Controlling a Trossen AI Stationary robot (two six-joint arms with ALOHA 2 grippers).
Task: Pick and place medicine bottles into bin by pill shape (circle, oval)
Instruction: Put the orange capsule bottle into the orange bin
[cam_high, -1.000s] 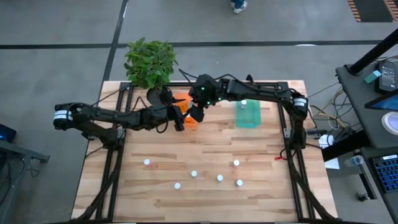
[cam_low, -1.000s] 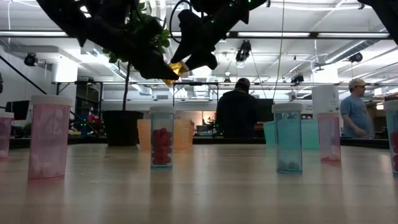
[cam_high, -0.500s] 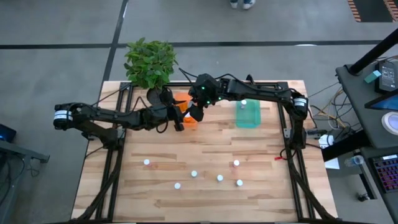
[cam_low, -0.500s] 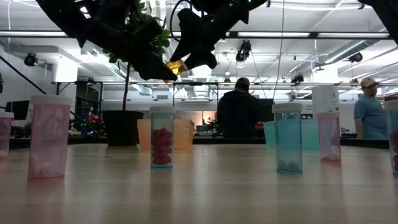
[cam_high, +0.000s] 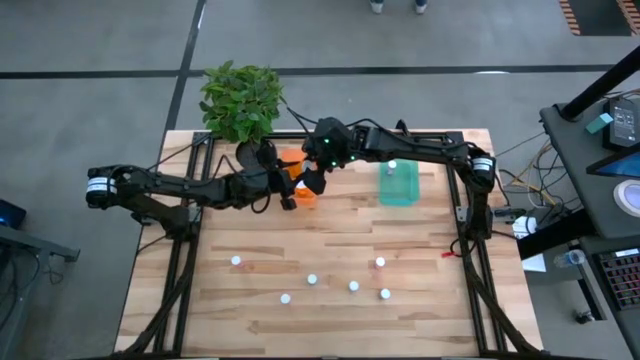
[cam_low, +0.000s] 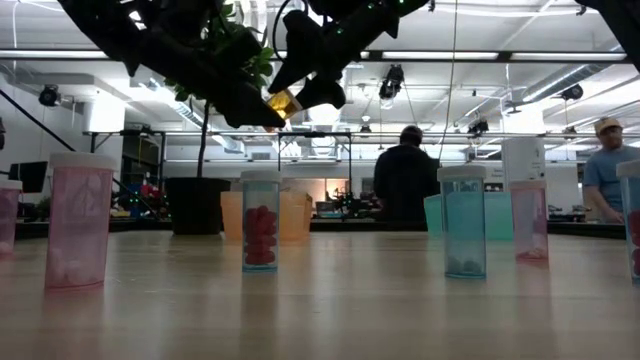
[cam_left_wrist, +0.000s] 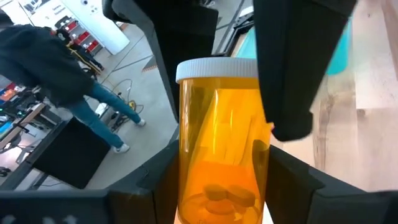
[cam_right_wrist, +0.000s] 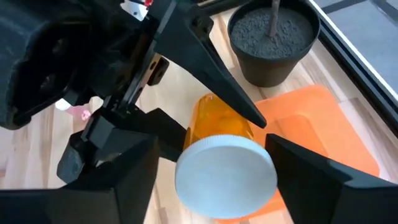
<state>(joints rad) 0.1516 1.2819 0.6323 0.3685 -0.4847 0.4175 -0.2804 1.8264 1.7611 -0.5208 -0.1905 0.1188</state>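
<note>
1. We saw an amber bottle (cam_left_wrist: 222, 140) with a white cap, pills at its bottom, above the orange tub (cam_right_wrist: 323, 134) near the table's far edge.
2. The left gripper (cam_high: 289, 190) clamped it; the right gripper (cam_high: 312, 181) stood open around its cap.
3. The pills' shape was hard to make out.

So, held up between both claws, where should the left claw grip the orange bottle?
The orange bottle by its lower body, from the base end: the right claw brackets the white cap, and the straight sides suit the left claw.
</note>
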